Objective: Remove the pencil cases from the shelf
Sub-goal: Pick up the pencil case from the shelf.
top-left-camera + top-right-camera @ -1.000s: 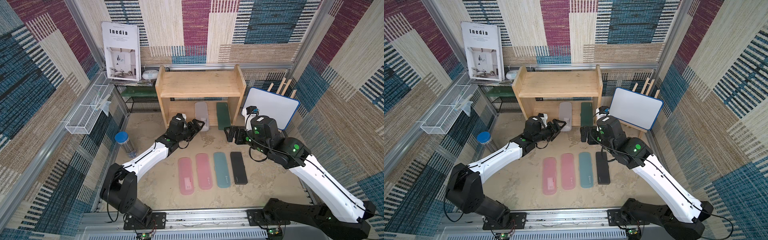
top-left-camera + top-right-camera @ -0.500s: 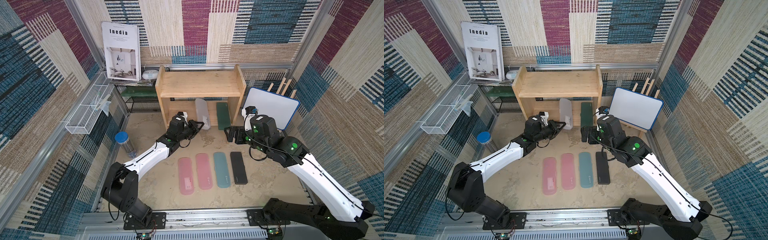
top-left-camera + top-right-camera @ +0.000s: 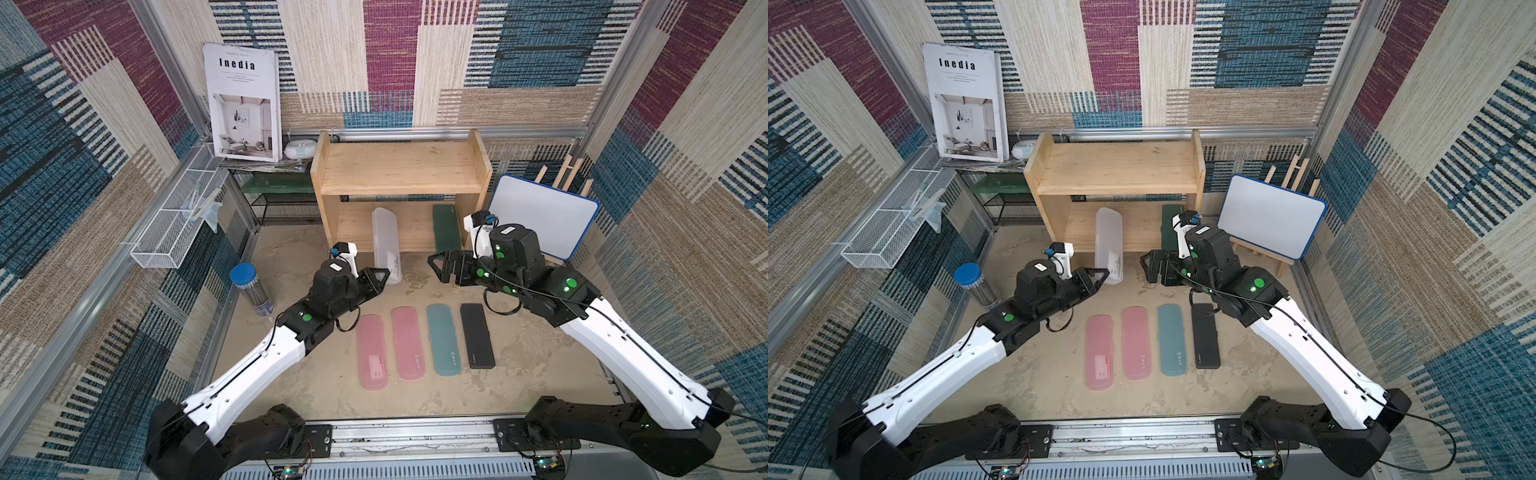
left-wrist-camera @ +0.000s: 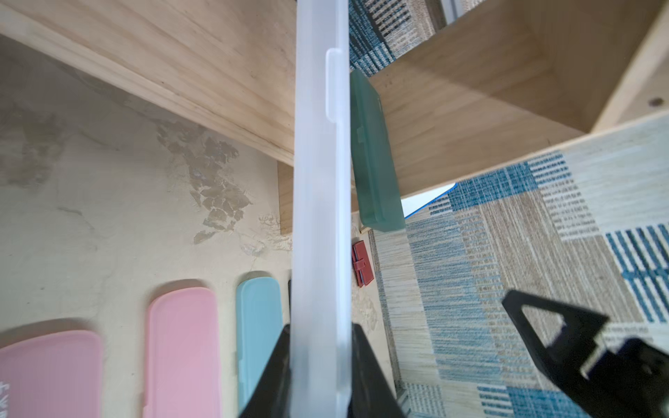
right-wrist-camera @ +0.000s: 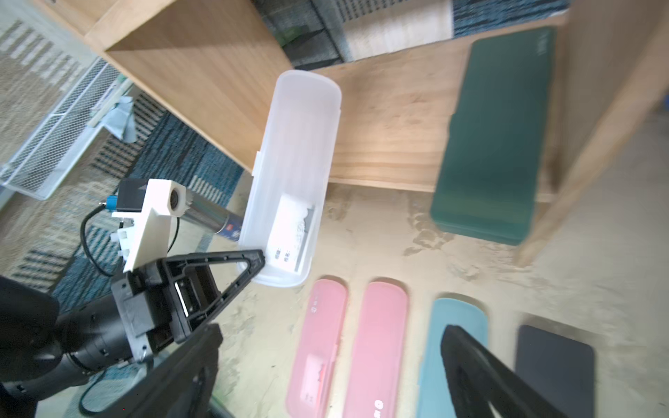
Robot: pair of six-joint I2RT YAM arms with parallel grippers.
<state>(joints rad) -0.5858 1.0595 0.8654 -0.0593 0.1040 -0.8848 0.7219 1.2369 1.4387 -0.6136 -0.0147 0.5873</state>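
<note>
The left gripper (image 3: 384, 275) is closed on the near end of the frosted clear-white plastic pencil case (image 3: 385, 241), whose far end reaches over the lower board of the light wooden two-tier shelf (image 3: 399, 166). The right gripper (image 3: 435, 269) stands wide open just before the dark green plastic pencil case (image 3: 446, 228), which lies on that lower board beside a side panel.

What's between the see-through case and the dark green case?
Only the bare lower board of the shelf lies between the see-through case and the dark green case; the right wrist view shows it.
</note>
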